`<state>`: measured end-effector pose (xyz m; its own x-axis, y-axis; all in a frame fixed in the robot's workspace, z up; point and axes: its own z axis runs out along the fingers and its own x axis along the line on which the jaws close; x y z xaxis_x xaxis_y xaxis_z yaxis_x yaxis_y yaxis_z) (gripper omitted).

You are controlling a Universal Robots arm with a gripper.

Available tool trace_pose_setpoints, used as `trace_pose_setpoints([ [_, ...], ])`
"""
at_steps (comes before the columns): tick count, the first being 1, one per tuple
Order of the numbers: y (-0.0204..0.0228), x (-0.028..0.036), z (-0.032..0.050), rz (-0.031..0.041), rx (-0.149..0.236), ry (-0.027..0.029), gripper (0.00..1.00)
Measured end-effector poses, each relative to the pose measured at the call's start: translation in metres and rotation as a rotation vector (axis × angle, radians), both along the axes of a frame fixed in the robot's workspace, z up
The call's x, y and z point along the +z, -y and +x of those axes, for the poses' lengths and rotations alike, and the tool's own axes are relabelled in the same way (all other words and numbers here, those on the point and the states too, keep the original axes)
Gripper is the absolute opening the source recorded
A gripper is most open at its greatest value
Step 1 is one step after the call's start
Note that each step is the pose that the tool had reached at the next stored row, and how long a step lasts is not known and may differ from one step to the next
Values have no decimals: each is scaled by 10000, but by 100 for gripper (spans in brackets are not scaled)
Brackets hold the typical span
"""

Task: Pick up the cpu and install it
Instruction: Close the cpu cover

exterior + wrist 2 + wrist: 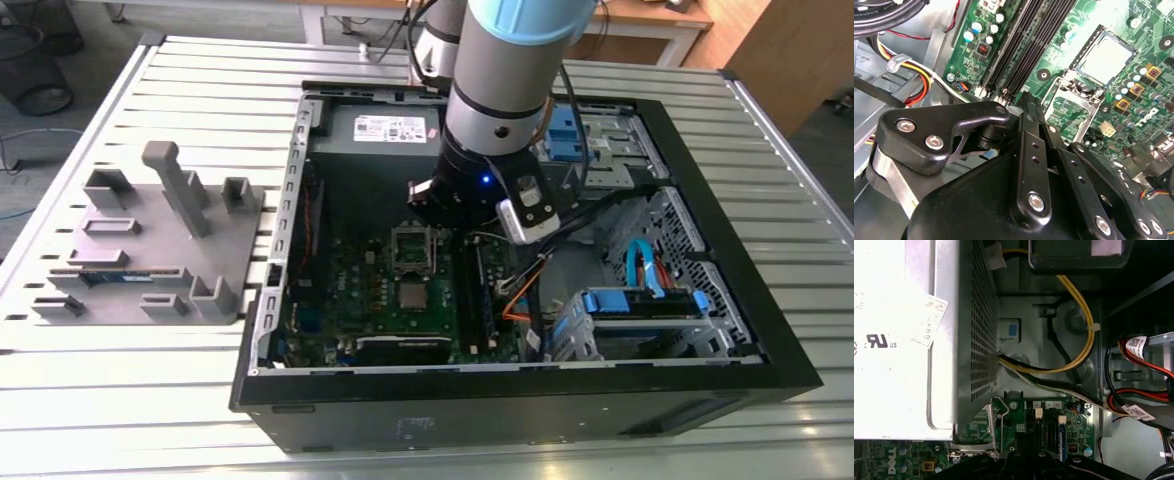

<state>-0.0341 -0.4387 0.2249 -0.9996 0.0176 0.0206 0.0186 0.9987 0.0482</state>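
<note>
Second wrist view gives you the clearest read: the cpu (1106,59) lies flat inside its socket on the motherboard (966,55). The retention frame (1066,102) just beside it is swung open, which I take as the reason the chip sits uncovered. The computer case (534,400) lies on its side, so the board faces up toward your arm. Your gripper (1029,100) hovers above that open frame, its fingers drawn together at the tips, holding nothing and apart from the chip.

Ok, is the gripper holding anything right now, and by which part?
Nothing that shows; the cpu lies on the motherboard, apart from the gripper.
</note>
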Motion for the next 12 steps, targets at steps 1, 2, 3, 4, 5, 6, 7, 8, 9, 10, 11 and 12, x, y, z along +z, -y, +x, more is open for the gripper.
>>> trace_pose_setpoints([
  [1, 0, 0, 0, 5, 0, 0, 11],
  [2, -1, 0, 0, 13, 0, -1, 11],
  [3, -1, -2, 0, 18, 2, -1, 11],
  [4, -2, -7, 0, 20, 34, 0, 11],
  [5, -3, -12, 0, 20, 123, -1, 11],
  [6, -2, -15, 0, 18, 243, -1, 11],
  [7, -2, -19, 0, 19, 404, -2, 11],
  [8, -2, -22, 0, 19, 578, -2, 11],
  [9, -3, -25, 0, 19, 757, -2, 11],
  [10, -2, -28, 0, 19, 936, -2, 11],
  [11, -3, -31, 0, 20, 1119, -1, 11],
  [12, -2, -34, 0, 20, 1296, -2, 11],
])
